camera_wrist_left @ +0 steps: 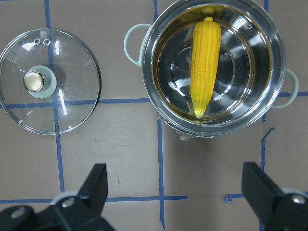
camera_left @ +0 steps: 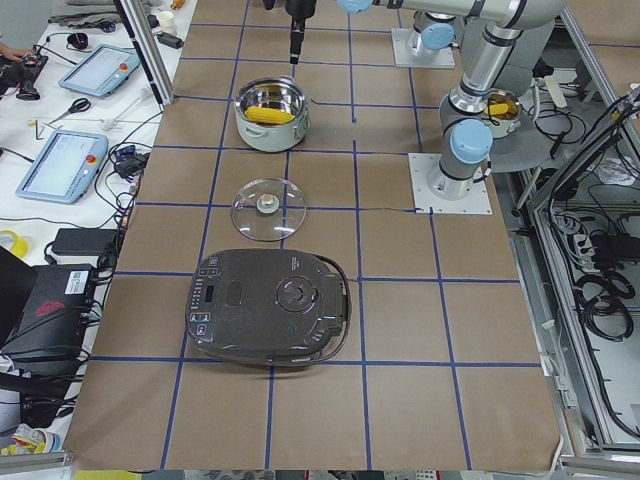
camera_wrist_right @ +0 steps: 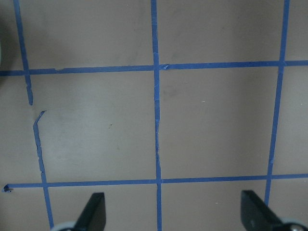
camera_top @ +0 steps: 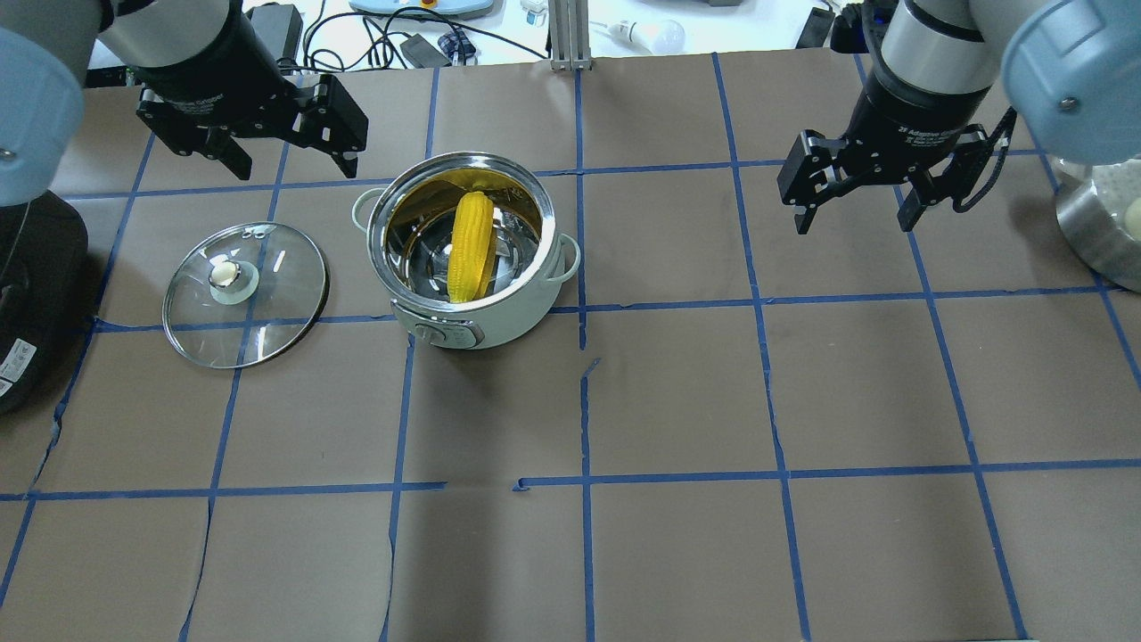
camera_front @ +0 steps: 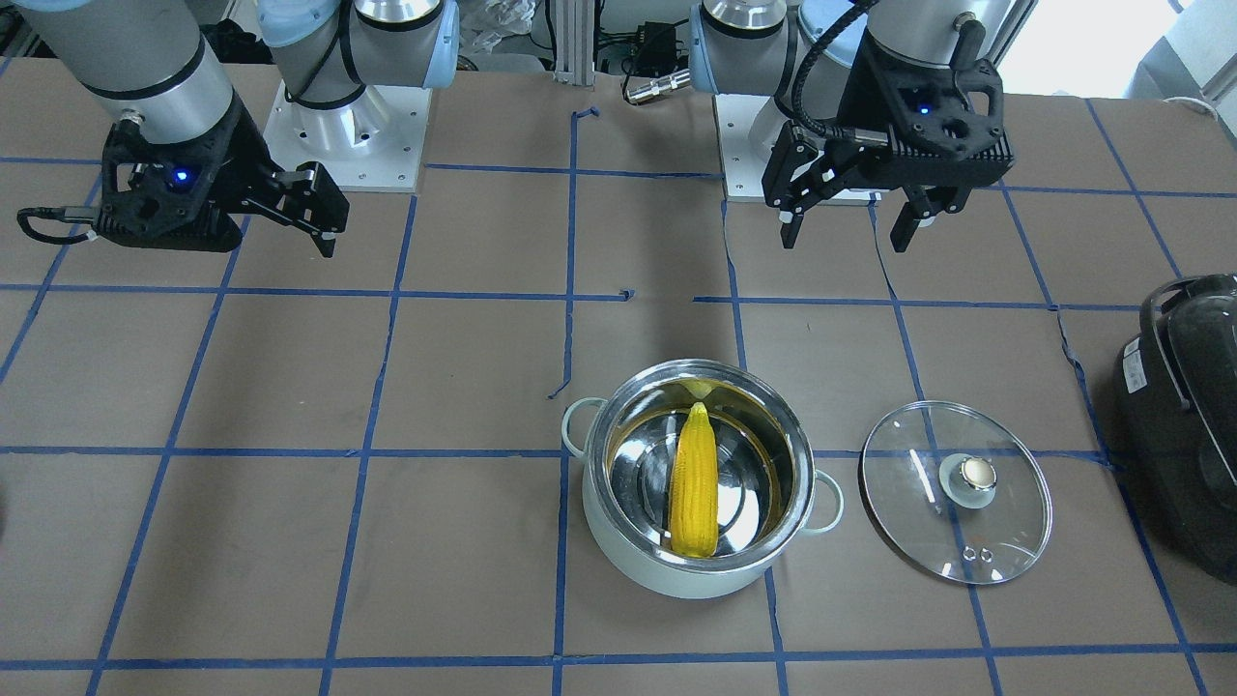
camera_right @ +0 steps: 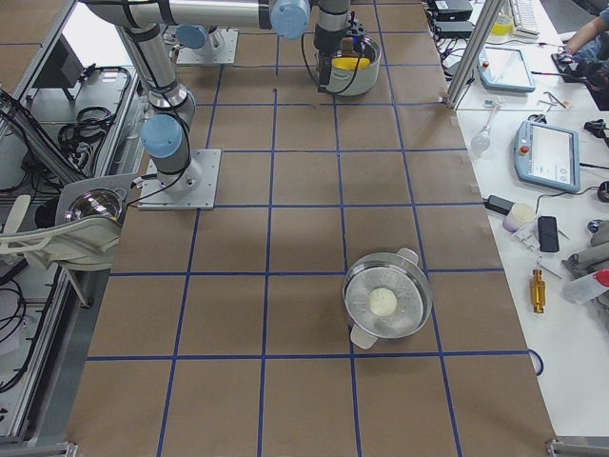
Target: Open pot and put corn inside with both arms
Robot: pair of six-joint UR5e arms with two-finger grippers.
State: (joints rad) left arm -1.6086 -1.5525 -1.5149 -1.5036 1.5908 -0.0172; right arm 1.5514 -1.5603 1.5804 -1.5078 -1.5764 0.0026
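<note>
The pale mint pot [camera_front: 628, 546] stands uncovered near the table's middle, also in the overhead view [camera_top: 499, 325] and the left wrist view [camera_wrist_left: 148, 62]. The yellow corn [camera_front: 696, 483] lies inside it on the steel bottom [camera_top: 472, 245] [camera_wrist_left: 204, 67]. The glass lid [camera_front: 908, 483] lies flat on the table beside the pot, on the robot's left [camera_top: 267, 303] [camera_wrist_left: 67, 91]. My left gripper [camera_top: 294, 169] [camera_front: 846, 237] hovers open and empty beyond the pot and lid [camera_wrist_left: 175, 192]. My right gripper [camera_top: 852, 225] is open and empty over bare table, far from the pot [camera_front: 324, 237] [camera_wrist_right: 173, 211].
A black appliance with a handle [camera_front: 1184, 416] sits at the table's end past the lid [camera_left: 270, 305]. A steel pot holding a white item [camera_right: 385, 303] stands toward the other end. Brown paper with blue tape lines covers the table.
</note>
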